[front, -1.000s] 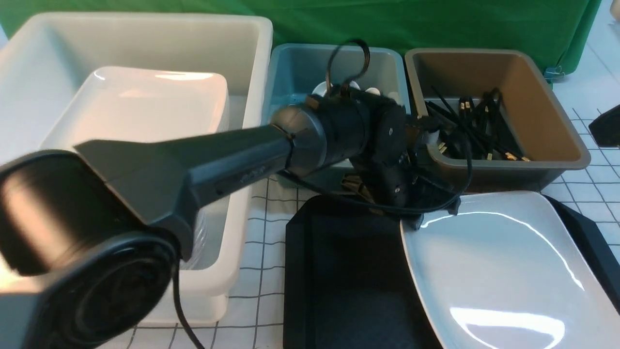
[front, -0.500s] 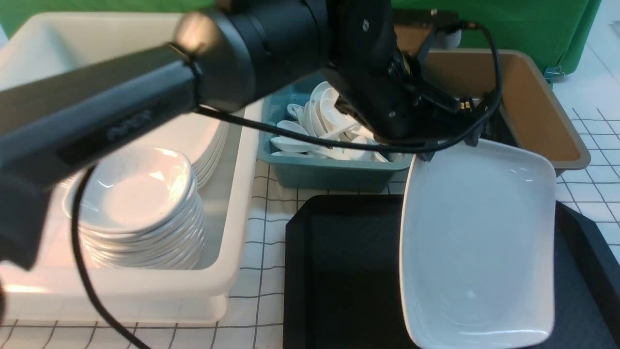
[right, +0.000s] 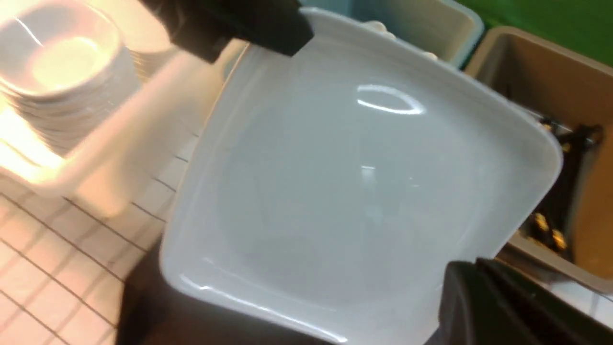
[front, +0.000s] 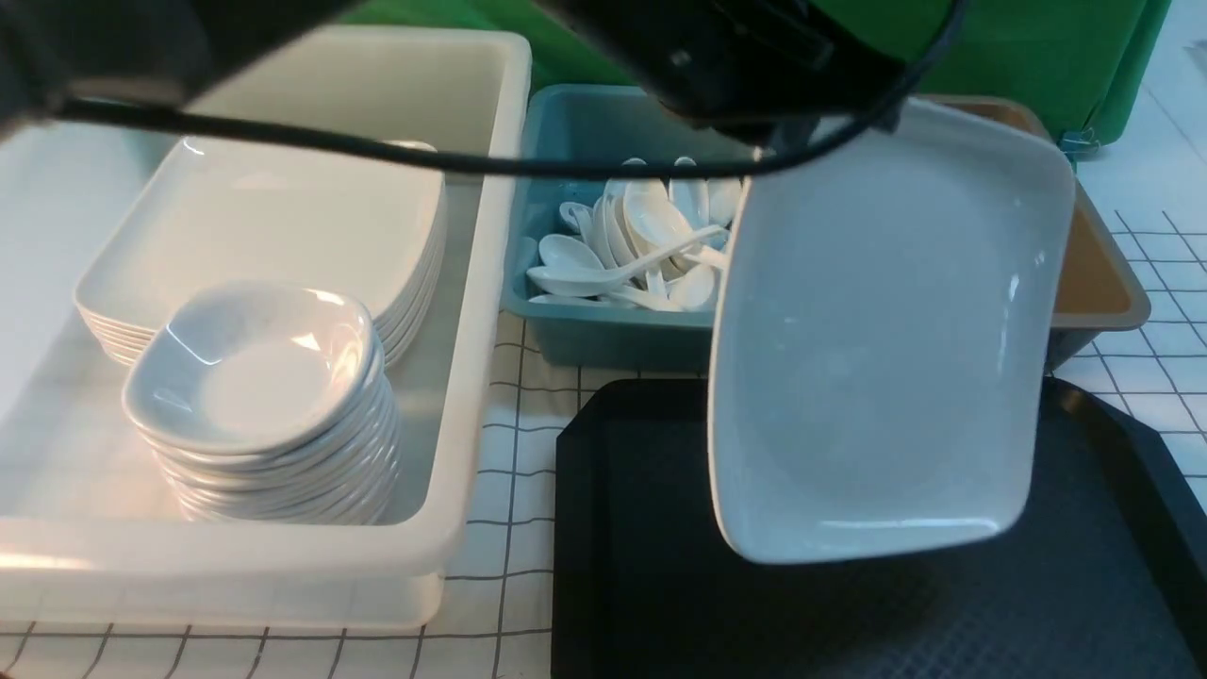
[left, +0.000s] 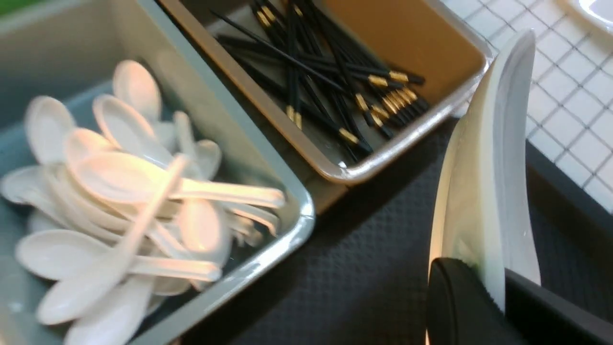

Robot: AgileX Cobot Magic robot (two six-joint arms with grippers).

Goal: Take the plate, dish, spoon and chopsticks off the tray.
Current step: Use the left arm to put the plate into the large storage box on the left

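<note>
The large white plate (front: 886, 339) hangs tilted above the black tray (front: 641, 566), clear of it. My left gripper (front: 768, 141) is shut on the plate's far rim. In the left wrist view its fingers (left: 500, 287) pinch the plate (left: 498, 182) edge-on over the tray (left: 364, 254). My right gripper (right: 471, 268) is shut on nothing, close beside the plate (right: 359, 182) near the brown bin. Several white spoons (front: 641, 255) lie in the teal bin. Black chopsticks (left: 335, 72) lie in the brown bin. Small dishes (front: 255, 377) are stacked in the white bin.
A white bin (front: 471, 453) at the left holds a stack of plates (front: 283, 217) behind the dishes. The teal bin (front: 603, 330) and brown bin (front: 1103, 292) stand just behind the tray. A checked cloth (front: 514, 471) covers the table.
My left arm has risen, carrying the plate up off the tray and a little leftward. The plate now hangs tilted in front of the bins.
</note>
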